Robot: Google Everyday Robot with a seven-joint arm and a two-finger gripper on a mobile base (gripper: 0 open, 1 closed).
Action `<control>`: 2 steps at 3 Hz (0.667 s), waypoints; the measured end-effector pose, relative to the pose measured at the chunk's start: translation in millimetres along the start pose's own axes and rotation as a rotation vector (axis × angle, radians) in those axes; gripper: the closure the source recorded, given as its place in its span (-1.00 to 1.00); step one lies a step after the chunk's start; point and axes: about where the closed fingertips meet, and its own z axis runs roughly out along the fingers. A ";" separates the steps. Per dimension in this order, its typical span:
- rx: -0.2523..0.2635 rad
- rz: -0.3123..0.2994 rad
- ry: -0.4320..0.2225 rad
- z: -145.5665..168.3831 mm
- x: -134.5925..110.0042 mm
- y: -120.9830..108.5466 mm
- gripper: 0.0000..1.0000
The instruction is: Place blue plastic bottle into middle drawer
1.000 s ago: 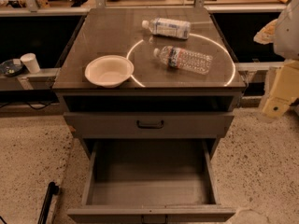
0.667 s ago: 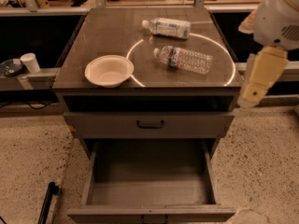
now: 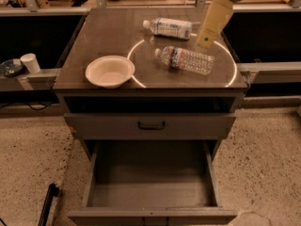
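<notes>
The blue plastic bottle (image 3: pixel 169 28) lies on its side at the back of the cabinet top, white cap pointing left. My gripper (image 3: pixel 207 37) hangs from the upper right, a pale yellow shape pointing down and left. Its tip is just right of the bottle and apart from it, with nothing in it. The middle drawer (image 3: pixel 150 185) is pulled out at the bottom of the cabinet, and its grey floor is bare.
A clear ribbed bottle (image 3: pixel 186 60) lies in front of the blue one, inside a bright ring on the top. A white bowl (image 3: pixel 109 71) sits front left. Above the open drawer is a shut drawer with a black handle (image 3: pixel 151 125). A white cup (image 3: pixel 31 62) stands on the left ledge.
My arm has swung in from the right edge, moving left and toward the back, and now hangs over the cabinet top's back right. Bottles, bowl and drawer have not moved.
</notes>
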 end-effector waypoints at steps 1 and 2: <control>0.048 -0.002 -0.043 -17.1 -14.4 -17.3 -1.00; 0.048 -0.002 -0.043 -17.1 -14.4 -17.3 -1.00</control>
